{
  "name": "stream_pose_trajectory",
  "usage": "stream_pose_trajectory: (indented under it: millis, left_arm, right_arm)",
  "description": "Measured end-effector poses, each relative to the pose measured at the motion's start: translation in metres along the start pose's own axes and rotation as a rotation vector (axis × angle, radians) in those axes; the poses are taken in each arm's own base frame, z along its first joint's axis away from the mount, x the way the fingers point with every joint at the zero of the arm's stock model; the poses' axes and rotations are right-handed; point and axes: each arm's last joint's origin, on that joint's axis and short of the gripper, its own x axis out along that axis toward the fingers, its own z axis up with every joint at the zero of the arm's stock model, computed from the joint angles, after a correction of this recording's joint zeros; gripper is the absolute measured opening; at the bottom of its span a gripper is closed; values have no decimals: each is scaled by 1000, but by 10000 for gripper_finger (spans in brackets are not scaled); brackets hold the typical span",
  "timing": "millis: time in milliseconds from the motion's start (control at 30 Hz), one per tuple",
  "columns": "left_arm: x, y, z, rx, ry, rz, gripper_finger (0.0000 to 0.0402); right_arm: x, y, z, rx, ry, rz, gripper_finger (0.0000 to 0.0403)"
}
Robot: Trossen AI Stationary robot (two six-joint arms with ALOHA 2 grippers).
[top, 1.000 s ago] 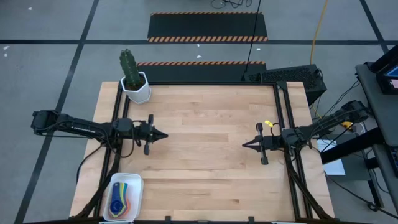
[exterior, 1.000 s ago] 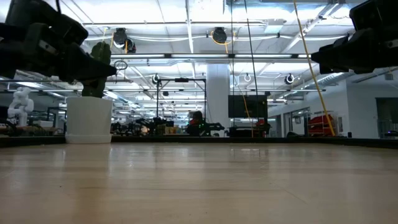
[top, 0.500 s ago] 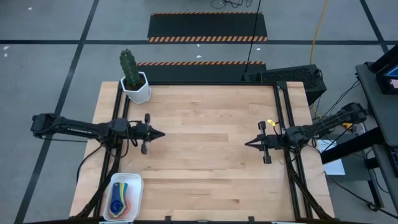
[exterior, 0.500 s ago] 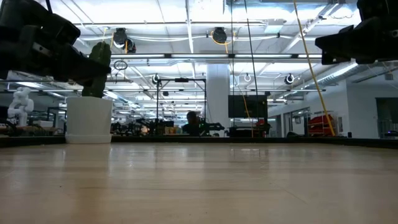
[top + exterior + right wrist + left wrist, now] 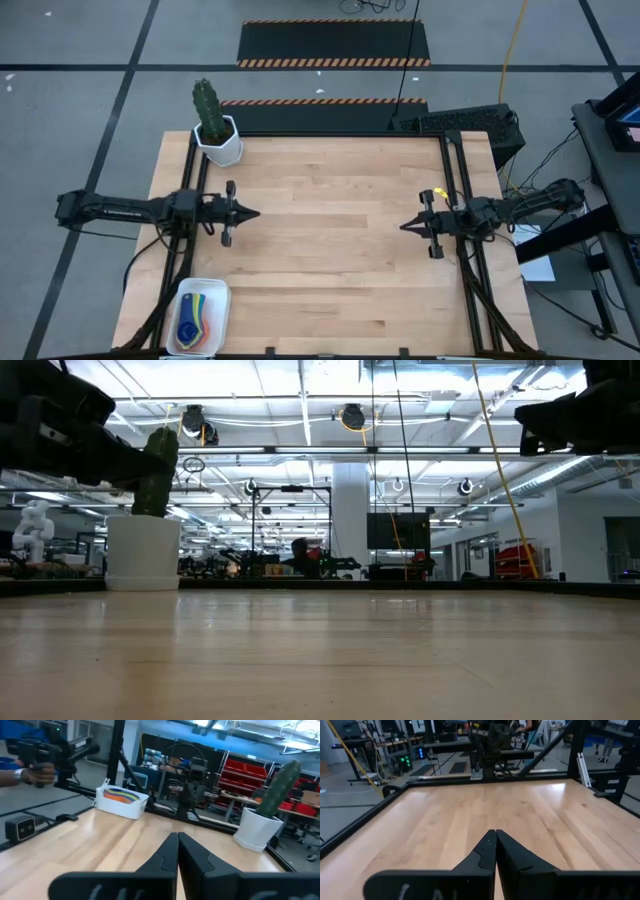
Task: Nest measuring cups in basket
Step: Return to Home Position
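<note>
At corners, cactus pot (image 5: 218, 140), measuring cups (image 5: 190, 322) in basket (image 5: 223, 298), left claw (image 5: 255, 212), right claw (image 5: 403, 227) both pressed together

Cups (image 5: 190, 323) are lying in the basket (image 5: 221, 310) at the bench's (image 5: 330, 260) front left corner; the pot (image 5: 222, 148) is standing back left.

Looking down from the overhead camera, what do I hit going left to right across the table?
The basket holding the measuring cups → left gripper → right gripper. The cactus pot overlaps the first two sideways, so I've left it out.
</note>
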Motion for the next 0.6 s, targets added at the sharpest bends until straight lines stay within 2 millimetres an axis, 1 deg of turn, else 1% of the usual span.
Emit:
stream_pose_trajectory:
  millis: [167, 267, 367, 467, 600]
  left_arm:
    - [-2, 0, 3, -1, -29, 2, 6]
    - [-3, 0, 3, -10, -32, 2, 4]
    - [-3, 0, 3, -11, -33, 2, 11]
    - [-3, 0, 3, -8, -33, 2, 14]
    - [-3, 0, 3, 0, -34, 3, 4]
  right_arm:
    - [-6, -3, 0, 1, -21, 34, 0]
    - [-9, -4, 1, -15, -29, 19, 0]
    - [-12, -6, 0, -18, -34, -1, 0]
    - [-15, -8, -2, -22, -12, -16, 0]
    - [-15, -10, -6, -25, 23, -28, 0]
